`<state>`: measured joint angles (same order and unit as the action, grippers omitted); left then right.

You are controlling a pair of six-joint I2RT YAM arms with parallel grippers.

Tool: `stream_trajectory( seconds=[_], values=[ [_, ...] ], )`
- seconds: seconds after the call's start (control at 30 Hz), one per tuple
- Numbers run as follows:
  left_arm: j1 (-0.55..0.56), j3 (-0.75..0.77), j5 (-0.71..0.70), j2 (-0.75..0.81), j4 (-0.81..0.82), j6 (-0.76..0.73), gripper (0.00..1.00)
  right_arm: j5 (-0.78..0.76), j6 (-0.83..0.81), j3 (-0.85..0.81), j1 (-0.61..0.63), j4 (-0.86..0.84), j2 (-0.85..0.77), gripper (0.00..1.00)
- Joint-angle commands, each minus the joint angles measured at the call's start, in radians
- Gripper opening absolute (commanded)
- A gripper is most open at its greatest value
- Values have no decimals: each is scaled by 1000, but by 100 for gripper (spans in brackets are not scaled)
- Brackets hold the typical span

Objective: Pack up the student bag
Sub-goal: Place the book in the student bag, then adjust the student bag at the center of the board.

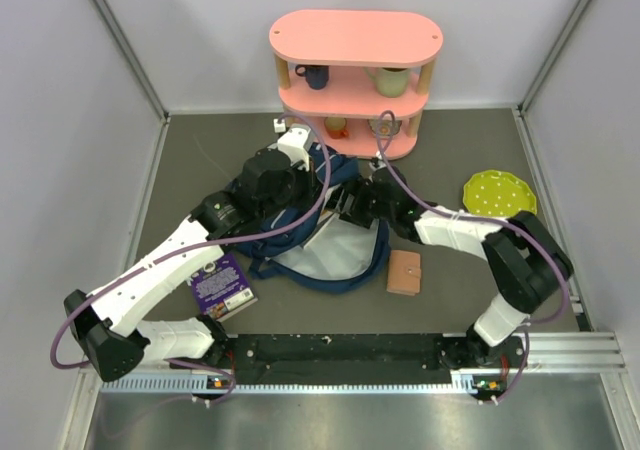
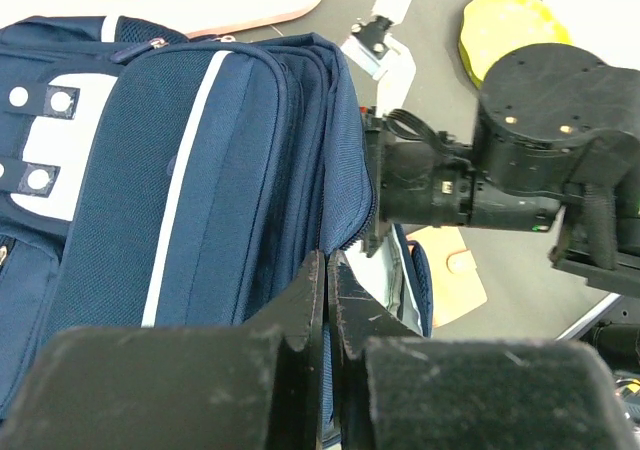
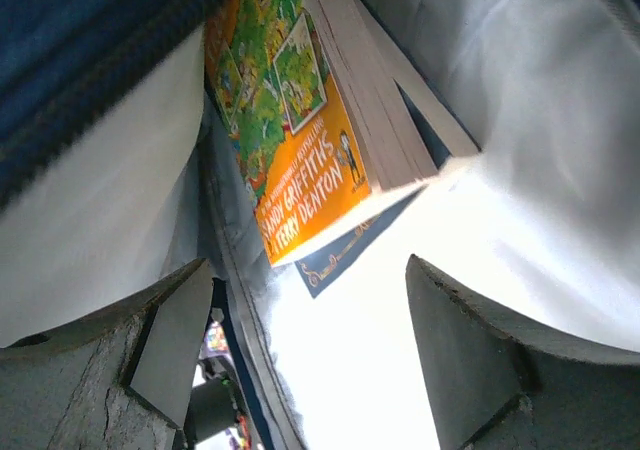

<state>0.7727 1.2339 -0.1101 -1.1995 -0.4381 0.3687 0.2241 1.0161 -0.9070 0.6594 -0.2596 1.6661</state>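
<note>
Navy fabric with thin white stripes fills the view before your left gripper (image 2: 327,270). This is the student bag (image 2: 200,200), and it lies directly ahead of the fingers and to their left. The left fingers are pressed together, with their tips at the zipper edge of the bag; you cannot tell if cloth is caught between them. Your right gripper (image 3: 310,280) is inside the bag, with pale lining (image 3: 540,120) on both sides of it. Its fingers stand wide apart and hold nothing. Just beyond the tips, an orange book (image 3: 300,170) leans on the lining, apart from both fingers.
</note>
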Motion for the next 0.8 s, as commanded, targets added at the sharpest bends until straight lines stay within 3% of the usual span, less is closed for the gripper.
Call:
stream_trajectory(
  seconds=[0.0,0.17,0.33,0.53,0.77],
  values=[
    [-12,3,-43,41,124,18,0,-74,-89,40,13,91,-140,77],
    [-15,-4,-66,49,116,26,0,-219,-163,129,13,195,-348,75],
    [-15,-7,-68,55,108,29,0,-385,-249,120,11,331,-445,74],
    [-13,-13,-53,63,105,35,0,-511,-317,17,11,480,-341,76],
    [-15,-28,-43,67,105,50,0,-542,-413,-117,9,542,-177,73]
  ],
)
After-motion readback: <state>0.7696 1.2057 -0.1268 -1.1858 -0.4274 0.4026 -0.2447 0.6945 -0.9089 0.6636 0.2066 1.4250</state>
